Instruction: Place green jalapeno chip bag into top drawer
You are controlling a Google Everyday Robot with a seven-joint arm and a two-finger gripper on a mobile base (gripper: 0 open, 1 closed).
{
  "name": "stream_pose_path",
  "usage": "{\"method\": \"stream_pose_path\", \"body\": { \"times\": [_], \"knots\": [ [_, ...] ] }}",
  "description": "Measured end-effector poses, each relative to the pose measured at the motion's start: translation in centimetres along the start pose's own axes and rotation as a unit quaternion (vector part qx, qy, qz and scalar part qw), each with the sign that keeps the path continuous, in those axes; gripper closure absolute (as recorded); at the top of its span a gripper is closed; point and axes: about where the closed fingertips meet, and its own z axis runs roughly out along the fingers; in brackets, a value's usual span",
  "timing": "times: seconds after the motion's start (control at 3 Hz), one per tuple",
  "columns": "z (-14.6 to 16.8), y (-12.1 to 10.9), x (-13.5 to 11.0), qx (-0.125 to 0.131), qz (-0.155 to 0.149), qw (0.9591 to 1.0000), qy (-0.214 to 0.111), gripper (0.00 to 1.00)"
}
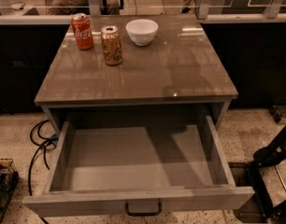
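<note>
- Tool: outside the camera view; its opening cannot be told, nor whether anything is held or touched.
- Green jalapeno chip bag: not seen in this view, so its position relative to the tool cannot be given.
- Top drawer [133, 157]: pulled fully out toward the camera, with its grey floor exposed and partly shadowed at the right; a dark handle [143, 209] is centred on the front panel.
- Worktop [180, 64]: glossy grey-brown. At its far left edge a red cola can [82, 31] is stood upright, a gold can [111, 45] just beside it, and a white bowl [142, 31] near them.
- Floor: black cables [40, 143] are noted left of the drawer, a black metal frame [274, 157] at right.
</note>
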Motion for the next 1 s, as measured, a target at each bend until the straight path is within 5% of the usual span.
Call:
{"method": "stream_pose_path", "body": {
  "times": [0.33, 0.67, 1.0],
  "knots": [
    [-3.0, 1.1, 5.3, -0.023, 0.024, 0.9992, 0.02, 1.0],
    [-4.8, 1.3, 7.6, -0.066, 0.026, 0.9973, 0.022, 1.0],
    [-4.8, 1.3, 7.6, -0.066, 0.026, 0.9973, 0.022, 1.0]
  ]
}}
